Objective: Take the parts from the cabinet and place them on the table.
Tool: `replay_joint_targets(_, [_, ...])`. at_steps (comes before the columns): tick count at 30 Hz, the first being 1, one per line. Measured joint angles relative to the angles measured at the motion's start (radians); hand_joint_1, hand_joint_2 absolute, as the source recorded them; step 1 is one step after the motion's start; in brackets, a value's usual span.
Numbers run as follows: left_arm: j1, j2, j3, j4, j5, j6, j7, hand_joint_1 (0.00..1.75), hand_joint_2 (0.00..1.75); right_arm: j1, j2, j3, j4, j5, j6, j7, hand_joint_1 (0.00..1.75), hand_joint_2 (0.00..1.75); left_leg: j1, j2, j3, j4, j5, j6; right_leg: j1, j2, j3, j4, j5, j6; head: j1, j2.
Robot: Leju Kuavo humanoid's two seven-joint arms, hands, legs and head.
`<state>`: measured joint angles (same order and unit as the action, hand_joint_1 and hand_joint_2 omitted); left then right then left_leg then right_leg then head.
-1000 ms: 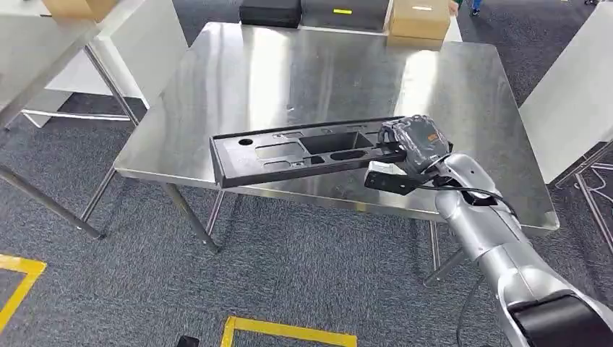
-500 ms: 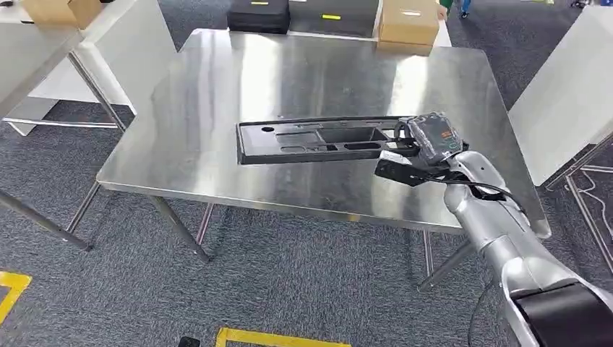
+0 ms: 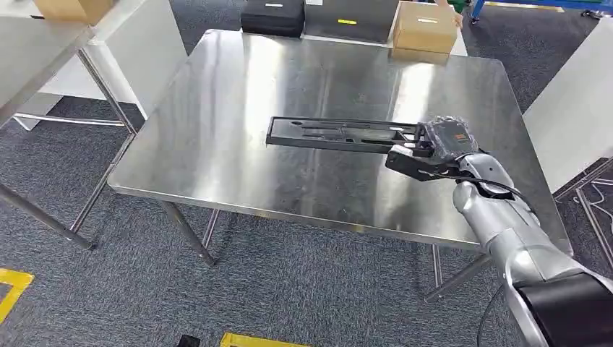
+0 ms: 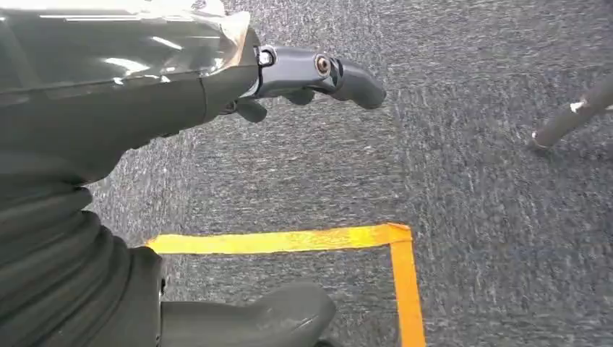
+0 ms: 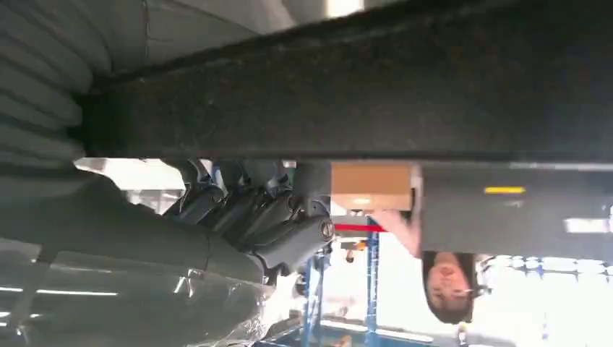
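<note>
A long black plastic part [image 3: 340, 135] with several cut-outs lies level over the middle of the steel table [image 3: 289, 79]. My right hand [image 3: 441, 141] grips its right end. Whether the part touches the tabletop I cannot tell. In the right wrist view the part [image 5: 361, 94] is a dark band across the picture, and the dark fingers [image 5: 253, 210] curl against one side of it. My left hand [image 4: 217, 87] hangs over the grey carpet, fingers apart and holding nothing.
A cardboard box [image 3: 425, 27] and black cases [image 3: 273, 16] sit beyond the table's far edge. White tables [image 3: 43, 50] stand to the left and a white panel [image 3: 578, 108] to the right. Yellow tape [image 4: 289, 238] marks the floor. A person [image 5: 444, 278] stands behind the table.
The view has shifted. My right hand has carried the part from over the table's front edge farther in over the middle, and the part has levelled out.
</note>
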<state>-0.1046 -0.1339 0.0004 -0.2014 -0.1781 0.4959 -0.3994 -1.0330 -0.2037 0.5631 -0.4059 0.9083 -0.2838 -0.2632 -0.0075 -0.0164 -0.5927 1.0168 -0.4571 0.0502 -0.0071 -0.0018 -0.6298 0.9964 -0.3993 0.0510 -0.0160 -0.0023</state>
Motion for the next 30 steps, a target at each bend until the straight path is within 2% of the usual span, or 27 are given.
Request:
replay_joint_targets(1, [0.000,0.000,0.000,0.000,0.000,0.001,0.000,0.00,1.75,-0.004,-0.001,-0.001,0.005,0.001,-0.002,0.004,1.62,1.75,0.002,0.001,0.000,-0.002,-0.001,-0.002,-0.005,0.002,-0.004,0.002,0.000,-0.009,0.000,0.000])
replay_joint_targets(3, [0.002,-0.001,0.000,0.000,-0.001,0.003,0.000,0.00,1.75,-0.005,-0.001,-0.002,0.018,0.002,-0.003,0.015,1.62,1.75,0.003,0.002,0.003,-0.001,-0.006,-0.009,-0.006,0.004,-0.001,0.001,-0.003,-0.018,0.000,0.000])
replay_joint_targets(4, [0.001,0.001,0.000,0.000,-0.001,0.005,0.000,0.00,1.75,-0.004,0.000,-0.003,0.023,0.002,-0.004,0.017,1.62,1.75,0.006,0.002,-0.004,0.005,-0.017,-0.016,-0.018,0.004,0.006,-0.002,-0.003,-0.022,0.000,0.000])
replay_joint_targets(5, [0.001,0.000,0.000,0.000,-0.003,0.008,0.000,0.00,1.75,-0.006,0.000,-0.006,0.026,0.002,-0.005,0.019,1.62,1.75,0.005,0.005,-0.013,0.037,-0.034,-0.026,-0.020,0.003,0.011,-0.002,-0.008,-0.031,-0.005,0.000])
replay_joint_targets(6, [0.000,-0.001,0.000,0.000,-0.003,0.008,0.000,0.00,1.75,-0.008,0.000,-0.009,0.029,0.002,-0.005,0.020,1.62,1.75,0.011,0.008,-0.046,0.103,-0.063,-0.033,-0.020,0.003,0.014,-0.002,-0.010,-0.039,-0.008,0.000])
replay_joint_targets(8, [0.001,-0.001,0.000,0.000,-0.006,0.009,0.000,0.00,1.75,-0.008,0.002,-0.011,0.035,0.002,-0.006,0.022,1.62,1.75,0.020,0.010,-0.140,0.267,-0.124,-0.044,-0.020,0.004,0.017,-0.002,-0.015,-0.046,-0.008,0.000])
replay_joint_targets(9, [0.001,-0.001,0.000,0.000,-0.006,0.009,0.001,0.00,1.75,-0.007,0.003,-0.011,0.039,0.002,-0.006,0.023,1.62,1.75,0.023,0.011,-0.175,0.313,-0.127,-0.049,-0.020,0.004,0.019,-0.002,-0.017,-0.047,-0.007,0.000])
replay_joint_targets(10, [0.001,-0.002,0.000,0.000,-0.006,0.009,0.001,0.00,1.75,-0.006,0.003,-0.011,0.042,0.003,-0.006,0.023,1.62,1.75,0.025,0.012,-0.182,0.308,-0.108,-0.051,-0.021,0.004,0.021,-0.002,-0.019,-0.045,-0.008,0.000])
replay_joint_targets(11, [0.001,-0.001,0.000,0.000,-0.008,0.009,0.001,0.00,1.75,-0.006,0.003,-0.011,0.045,0.005,-0.006,0.024,1.62,1.75,0.028,0.014,-0.168,0.260,-0.065,-0.052,-0.023,0.006,0.026,-0.002,-0.023,-0.041,-0.008,0.000])
replay_joint_targets(13, [0.001,-0.001,0.000,0.000,-0.009,0.011,0.001,0.00,1.75,-0.006,0.003,-0.011,0.049,0.006,-0.006,0.024,1.62,1.75,0.033,0.015,-0.090,0.082,0.040,-0.052,-0.026,0.007,0.041,-0.002,-0.033,-0.030,-0.008,0.000])
replay_joint_targets(14, [0.001,-0.001,0.000,0.000,-0.009,0.012,0.001,0.00,1.75,-0.007,0.003,-0.012,0.049,0.005,-0.006,0.026,1.62,1.75,0.034,0.016,-0.063,0.025,0.051,-0.049,-0.025,0.007,0.044,-0.002,-0.037,-0.023,-0.008,0.000])
replay_joint_targets(15, [0.000,-0.002,0.000,0.000,-0.009,0.013,0.001,0.00,1.75,-0.012,0.002,-0.014,0.051,0.005,-0.006,0.026,1.62,1.75,0.027,0.013,-0.046,0.003,0.034,-0.045,-0.014,0.008,0.040,0.001,-0.042,-0.016,-0.007,0.000])
replay_joint_targets(18, [0.001,-0.002,0.000,0.000,-0.011,0.022,-0.005,0.00,1.75,-0.014,0.003,-0.017,0.054,0.006,-0.006,0.027,1.62,1.75,0.016,0.011,-0.047,0.010,0.031,-0.024,-0.014,0.008,0.043,-0.007,-0.039,-0.001,-0.007,0.000])
replay_joint_targets(19, [0.001,-0.003,0.000,0.000,-0.013,0.036,-0.022,0.00,1.75,-0.014,0.003,-0.017,0.055,0.009,-0.007,0.026,1.62,1.75,0.017,0.011,-0.041,0.000,0.039,-0.020,-0.007,0.007,0.045,-0.004,-0.042,0.004,-0.009,0.000])
replay_joint_targets(20, [0.000,-0.005,0.000,-0.001,-0.017,0.051,-0.052,0.00,1.75,-0.014,0.005,-0.018,0.056,0.011,-0.007,0.024,1.62,1.75,0.015,0.010,-0.041,-0.001,0.039,-0.020,-0.014,0.006,0.046,-0.009,-0.037,-0.004,-0.007,0.000])
replay_joint_targets(21, [0.000,-0.006,0.000,-0.001,-0.022,0.065,-0.081,0.00,1.75,-0.014,0.005,-0.018,0.057,0.016,-0.009,0.018,1.62,1.75,0.013,0.007,-0.041,-0.001,0.039,-0.019,-0.013,0.005,0.051,-0.015,-0.038,-0.004,-0.007,0.000])
replay_joint_targets(23, [0.003,-0.008,0.010,-0.005,-0.061,0.136,-0.148,0.00,1.75,-0.013,0.007,-0.019,0.058,0.032,-0.012,0.011,1.62,1.75,0.011,0.004,-0.041,-0.001,0.038,-0.019,-0.015,0.003,0.055,-0.021,-0.038,-0.004,-0.006,0.000])
replay_joint_targets(25, [0.012,-0.013,0.079,-0.030,-0.210,0.149,-0.168,0.00,1.75,-0.013,0.009,-0.019,0.058,0.047,-0.016,0.008,1.62,1.75,0.009,0.001,-0.041,-0.001,0.037,-0.016,-0.016,0.002,0.058,-0.026,-0.038,-0.004,-0.006,0.000])
replay_joint_targets(26, [0.012,-0.019,0.118,-0.033,-0.254,0.149,-0.168,0.00,1.75,-0.013,0.010,-0.019,0.059,0.050,-0.016,0.008,0.00,1.75,0.008,0.001,-0.041,-0.001,0.036,-0.013,-0.017,0.001,0.059,-0.029,-0.037,-0.003,-0.006,0.000])
replay_joint_targets(29, [0.011,-0.038,0.222,-0.033,-0.293,0.147,-0.182,0.00,1.75,-0.013,0.016,-0.021,0.059,0.057,-0.018,0.008,0.00,1.75,0.005,0.001,-0.041,-0.001,0.036,-0.008,-0.018,0.001,0.060,-0.032,-0.035,0.000,-0.006,0.000])
replay_joint_targets(30, [0.011,-0.041,0.247,-0.032,-0.292,0.144,-0.181,0.00,0.00,-0.013,0.018,-0.022,0.059,0.062,-0.018,0.008,0.00,1.75,0.004,0.001,-0.041,-0.001,0.036,-0.006,-0.019,0.001,0.060,-0.032,-0.035,0.000,-0.006,0.000])
